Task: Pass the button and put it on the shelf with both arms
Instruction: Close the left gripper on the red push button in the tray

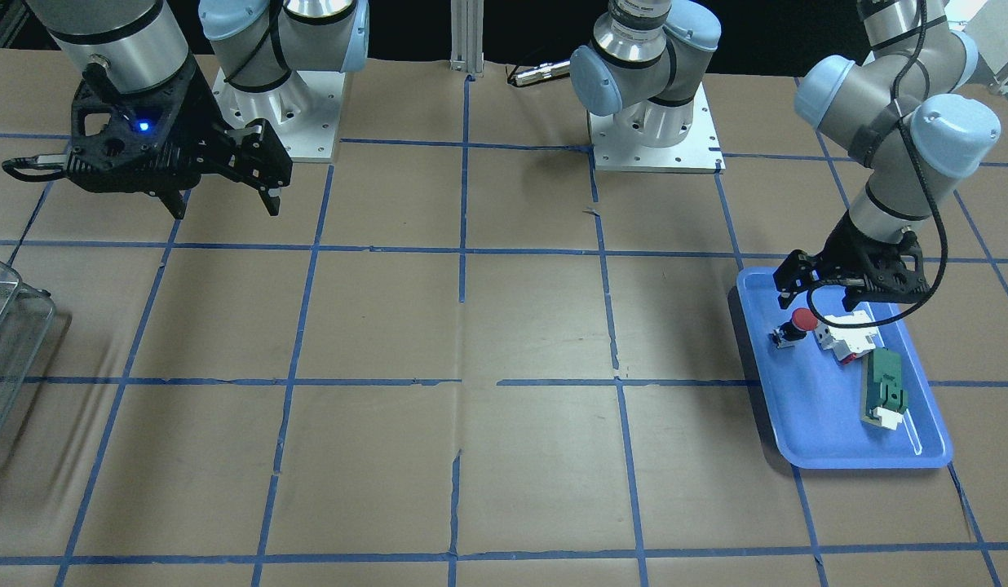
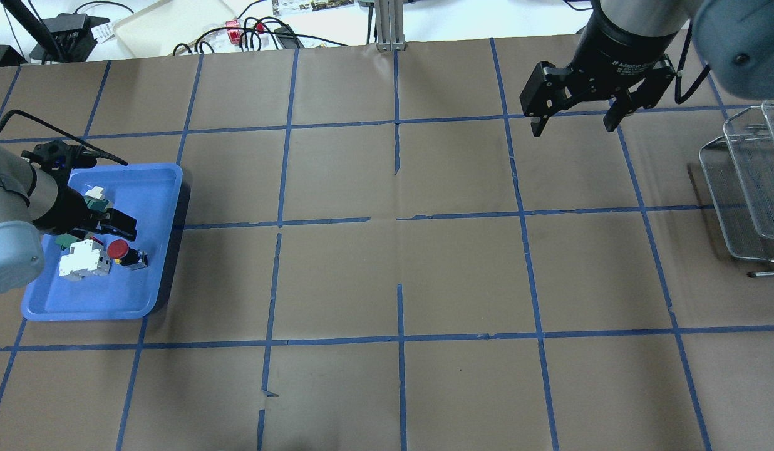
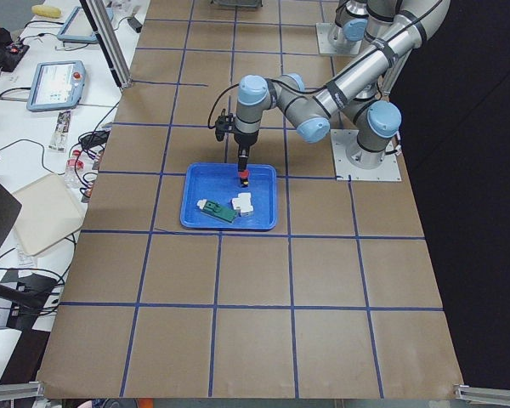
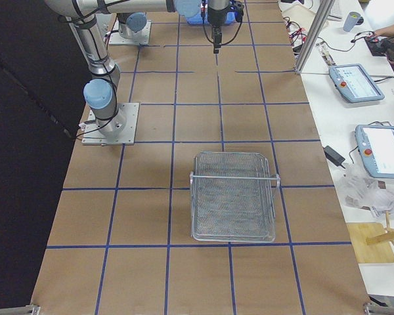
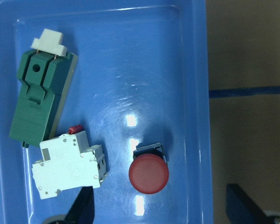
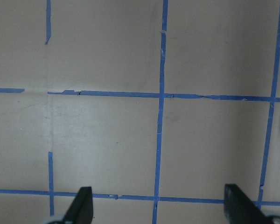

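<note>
- The blue tray (image 2: pixel 150 188) sat on the bench (image 2: pixel 424 282) at the robot's left end, and we counted three things in it.
- The button (image 5: pixel 149 173) stood upright on the tray floor, close to the tray's long wall that faces the middle of the bench.
- A white-and-red block (image 5: pixel 67 163) lay just beside the button, with a narrow strip of blue floor showing between them.
- A green-and-white block (image 5: pixel 39 98) lay flat farther along the tray. Its lower corner came close against the white block's red tab, and we could not tell whether they touched.
- The left pincer (image 5: pixel 161 211) hung low over the tray just above the button, its fingers spread wide and gripping nothing.
- The shelf (image 4: pixel 233 197) stood on the bench at the robot's right end, well apart from the tray.
- The right pincer (image 2: pixel 573 128) was held above the taped grid of the bench, between the bench's middle and the shelf. Its fingers were apart and it held nothing.
</note>
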Controlling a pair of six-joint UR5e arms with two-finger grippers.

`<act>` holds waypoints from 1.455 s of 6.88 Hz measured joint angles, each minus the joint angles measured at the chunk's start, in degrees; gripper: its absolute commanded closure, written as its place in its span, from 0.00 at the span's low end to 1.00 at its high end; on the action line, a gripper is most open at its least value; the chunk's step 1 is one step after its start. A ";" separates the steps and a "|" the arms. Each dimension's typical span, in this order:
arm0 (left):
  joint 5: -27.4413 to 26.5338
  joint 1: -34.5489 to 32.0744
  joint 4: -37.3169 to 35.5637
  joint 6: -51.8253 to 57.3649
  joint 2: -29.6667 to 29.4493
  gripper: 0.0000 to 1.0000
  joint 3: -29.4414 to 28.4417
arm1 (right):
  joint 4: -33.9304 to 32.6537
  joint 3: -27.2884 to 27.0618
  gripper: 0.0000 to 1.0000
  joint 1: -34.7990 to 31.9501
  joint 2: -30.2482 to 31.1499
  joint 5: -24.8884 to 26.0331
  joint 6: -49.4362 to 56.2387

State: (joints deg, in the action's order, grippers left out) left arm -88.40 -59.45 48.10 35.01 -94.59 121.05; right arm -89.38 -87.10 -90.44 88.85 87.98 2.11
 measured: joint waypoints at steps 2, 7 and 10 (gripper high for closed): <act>0.07 0.14 -2.60 2.03 -3.31 0.04 0.64 | 0.00 0.00 0.00 0.00 -0.01 0.00 0.00; -0.02 2.62 -3.41 2.33 -6.63 0.25 0.35 | 0.00 0.00 0.00 0.00 -0.02 -0.06 -0.06; -0.08 2.67 -4.12 2.24 -6.41 0.56 0.32 | 0.00 0.00 0.00 0.00 -0.07 -0.07 -0.07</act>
State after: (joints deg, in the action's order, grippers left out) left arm -88.48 -56.78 43.98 37.25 -101.00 121.37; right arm -89.38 -87.10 -90.44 88.78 87.91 2.04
